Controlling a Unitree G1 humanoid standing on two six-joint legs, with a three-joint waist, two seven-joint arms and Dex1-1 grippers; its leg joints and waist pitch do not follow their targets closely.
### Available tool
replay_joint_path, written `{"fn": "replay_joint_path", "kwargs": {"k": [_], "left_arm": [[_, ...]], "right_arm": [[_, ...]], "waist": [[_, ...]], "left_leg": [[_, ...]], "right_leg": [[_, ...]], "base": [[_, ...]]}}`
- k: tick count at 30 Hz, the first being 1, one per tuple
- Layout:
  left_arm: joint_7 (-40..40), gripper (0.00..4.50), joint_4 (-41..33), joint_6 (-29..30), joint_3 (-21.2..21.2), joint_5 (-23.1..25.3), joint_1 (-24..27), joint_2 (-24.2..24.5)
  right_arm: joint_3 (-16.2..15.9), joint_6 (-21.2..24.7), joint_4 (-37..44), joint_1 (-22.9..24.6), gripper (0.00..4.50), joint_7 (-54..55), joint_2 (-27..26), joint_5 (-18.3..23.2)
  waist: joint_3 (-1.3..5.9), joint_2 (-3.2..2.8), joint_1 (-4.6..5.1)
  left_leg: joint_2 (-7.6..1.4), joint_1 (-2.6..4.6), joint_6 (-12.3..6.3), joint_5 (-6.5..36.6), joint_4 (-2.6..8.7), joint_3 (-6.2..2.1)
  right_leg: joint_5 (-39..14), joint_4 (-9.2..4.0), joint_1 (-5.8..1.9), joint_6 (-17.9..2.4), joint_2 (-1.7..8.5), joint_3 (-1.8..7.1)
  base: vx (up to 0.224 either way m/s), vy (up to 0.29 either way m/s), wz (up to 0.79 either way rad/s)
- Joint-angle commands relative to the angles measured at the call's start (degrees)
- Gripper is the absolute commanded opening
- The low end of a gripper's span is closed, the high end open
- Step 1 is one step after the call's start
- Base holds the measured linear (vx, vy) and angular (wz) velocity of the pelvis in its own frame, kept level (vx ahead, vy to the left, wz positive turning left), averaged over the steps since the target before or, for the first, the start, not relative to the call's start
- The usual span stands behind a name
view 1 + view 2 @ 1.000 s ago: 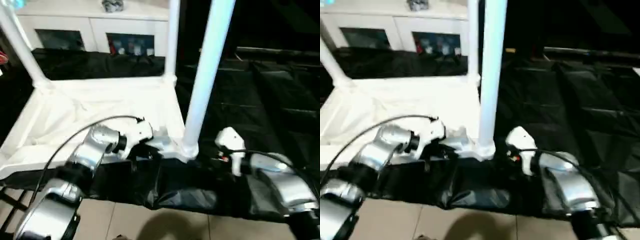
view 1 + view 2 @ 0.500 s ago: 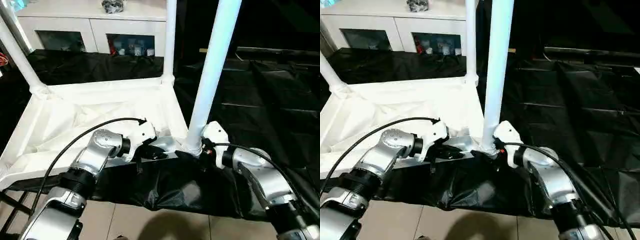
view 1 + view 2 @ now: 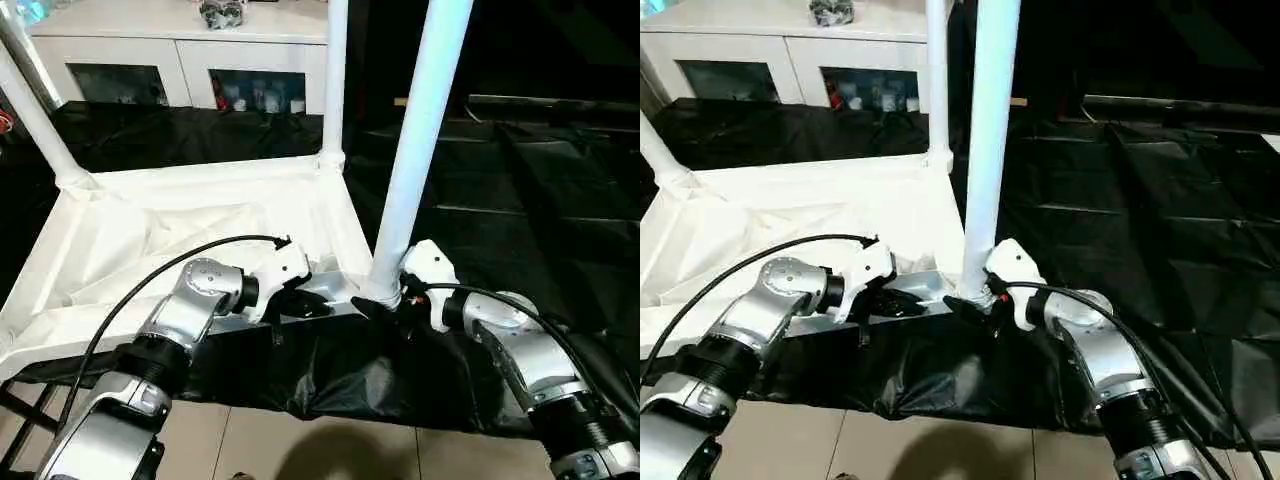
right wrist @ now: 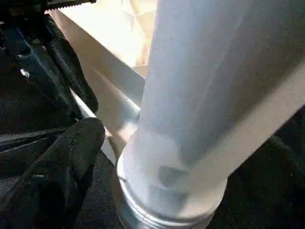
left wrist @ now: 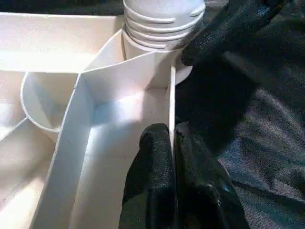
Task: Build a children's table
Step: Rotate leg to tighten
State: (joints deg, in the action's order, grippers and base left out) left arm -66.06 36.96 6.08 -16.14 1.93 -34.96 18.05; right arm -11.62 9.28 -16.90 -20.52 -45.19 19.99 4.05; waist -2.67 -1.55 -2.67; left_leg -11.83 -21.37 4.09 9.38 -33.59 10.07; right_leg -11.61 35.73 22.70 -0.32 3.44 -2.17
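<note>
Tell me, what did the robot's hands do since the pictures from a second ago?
The right tool moved in from the side to the bottom of the near leg, and its open fingers now sit around the leg's base. It has not closed on it. The left tool stayed shut, pinching the rim of the upside-down table top. The table and its legs did not move.

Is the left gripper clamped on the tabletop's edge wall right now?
Yes, in the left wrist view the left gripper has its two black fingers pinched on either side of the thin white rim of the tabletop.
</note>
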Motion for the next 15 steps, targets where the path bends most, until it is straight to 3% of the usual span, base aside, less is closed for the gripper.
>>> {"fn": "replay_joint_path", "kwargs": {"k": [1,4,15], "left_arm": [[1.0,0.01,2.5,1.1,0.5,0.4,0.2,1.1],[0.5,0.01,2.6,0.5,0.1,0.6,0.4,1.4],[-0.4,0.0,1.0,0.5,-0.1,0.0,1.2,1.7]], "right_arm": [[0.7,-0.5,-0.6,-1.6,4.5,0.4,0.2,-0.1],[0.9,-0.3,-1.0,-1.8,4.5,0.4,0.1,0.1],[0.6,-0.9,-2.1,-2.1,3.42,-0.6,0.6,-0.1]], "waist": [[2.97,0.82,-0.23],[2.95,0.73,-0.08],[2.99,0.9,0.17]], "left_leg": [[-0.8,0.63,-0.88,16.5,3.86,-0.34],[-0.76,0.59,-0.77,16.9,3.9,-0.37],[-0.83,0.46,-1.23,16.1,3.84,-0.29]], "right_leg": [[-19.1,-5.88,-2.1,-9.1,3.69,2.11],[-19.2,-5.9,-2.12,-9.2,3.64,2.1],[-17.4,-5.72,-2.2,-10.0,3.68,2.1]], "base": [[0.0,0.0,0.0],[0.0,0.0,0.0],[0.0,0.0,0.0]]}}
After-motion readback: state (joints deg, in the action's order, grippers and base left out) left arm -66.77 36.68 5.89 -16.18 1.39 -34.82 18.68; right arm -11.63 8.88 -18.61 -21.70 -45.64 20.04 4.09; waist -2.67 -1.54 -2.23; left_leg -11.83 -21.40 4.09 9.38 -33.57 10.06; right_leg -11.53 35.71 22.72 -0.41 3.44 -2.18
